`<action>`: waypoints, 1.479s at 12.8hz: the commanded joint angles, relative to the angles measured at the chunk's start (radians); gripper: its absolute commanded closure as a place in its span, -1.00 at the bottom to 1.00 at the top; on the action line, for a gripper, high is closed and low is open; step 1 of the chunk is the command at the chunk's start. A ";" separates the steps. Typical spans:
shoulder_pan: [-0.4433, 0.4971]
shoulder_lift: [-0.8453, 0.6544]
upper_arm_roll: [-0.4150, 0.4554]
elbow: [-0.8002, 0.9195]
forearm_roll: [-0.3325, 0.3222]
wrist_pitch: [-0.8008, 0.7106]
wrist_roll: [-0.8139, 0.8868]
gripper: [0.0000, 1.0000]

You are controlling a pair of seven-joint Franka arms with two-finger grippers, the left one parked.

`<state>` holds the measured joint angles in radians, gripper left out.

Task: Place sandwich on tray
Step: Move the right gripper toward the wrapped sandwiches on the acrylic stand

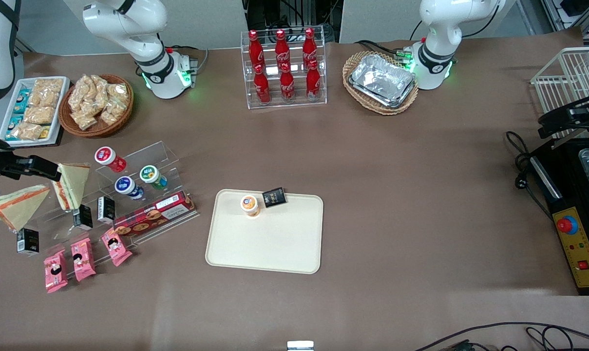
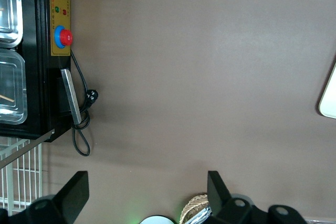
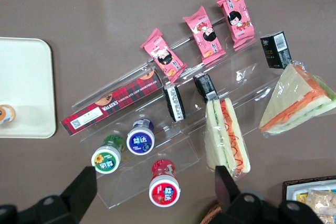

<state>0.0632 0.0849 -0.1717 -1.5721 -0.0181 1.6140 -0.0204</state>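
Note:
The sandwich (image 1: pixel 16 207), clear-wrapped with pale bread and an orange filling band, lies on the table at the working arm's end, beside a clear display rack; it also shows in the right wrist view (image 3: pixel 298 100). The cream-beige tray (image 1: pixel 275 243) lies mid-table, and its edge shows in the right wrist view (image 3: pixel 26 87). It carries an orange-lidded cup (image 1: pixel 249 205) and a black packet (image 1: pixel 275 197). My right gripper (image 1: pixel 46 170) hangs open and empty high above the rack, apart from the sandwich. In the right wrist view, the gripper (image 3: pixel 153 177) stands over a red-lidded bottle.
A second sandwich with red-and-yellow filling (image 1: pixel 72 185) leans on the rack (image 1: pixel 143 195) beside the first. The rack holds small bottles, black packets, a red biscuit box (image 1: pixel 153 214) and pink snack packs (image 1: pixel 82 258). Cola bottles (image 1: pixel 283 66), baskets and a snack tray stand farther from the front camera.

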 commanded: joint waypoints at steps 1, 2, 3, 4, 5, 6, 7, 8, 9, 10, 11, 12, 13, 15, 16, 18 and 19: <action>0.000 -0.010 0.000 0.011 0.018 -0.009 -0.006 -1.00; 0.000 -0.010 0.000 0.011 0.018 -0.009 0.005 -1.00; 0.001 -0.008 0.000 0.015 0.018 -0.005 0.017 -1.00; -0.002 -0.007 0.000 0.018 0.018 -0.005 0.052 -1.00; -0.002 -0.008 0.000 0.018 0.017 -0.003 0.115 -1.00; -0.003 -0.008 0.000 0.020 0.012 -0.003 0.161 -1.00; -0.006 -0.008 -0.006 0.021 0.014 -0.003 0.195 -1.00; -0.020 -0.008 -0.020 0.021 0.014 -0.002 0.235 -1.00; -0.023 -0.007 -0.026 0.024 0.004 0.001 0.270 -1.00; -0.037 -0.007 -0.035 0.026 0.003 0.006 0.269 -1.00; -0.058 -0.005 -0.048 0.026 0.001 0.014 0.267 -1.00; -0.084 -0.001 -0.051 0.026 0.001 0.027 0.269 -1.00; -0.120 0.002 -0.051 0.024 -0.003 0.044 0.267 -1.00; -0.170 0.013 -0.051 0.023 -0.023 0.058 0.264 -1.00; -0.199 0.015 -0.051 0.018 -0.023 0.081 0.264 -1.00; -0.250 0.028 -0.049 0.014 -0.025 0.110 0.226 -1.00; -0.267 0.047 -0.049 0.012 -0.022 0.128 0.167 -1.00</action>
<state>-0.1557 0.0990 -0.2309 -1.5618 -0.0292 1.6985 0.2246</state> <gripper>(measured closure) 0.000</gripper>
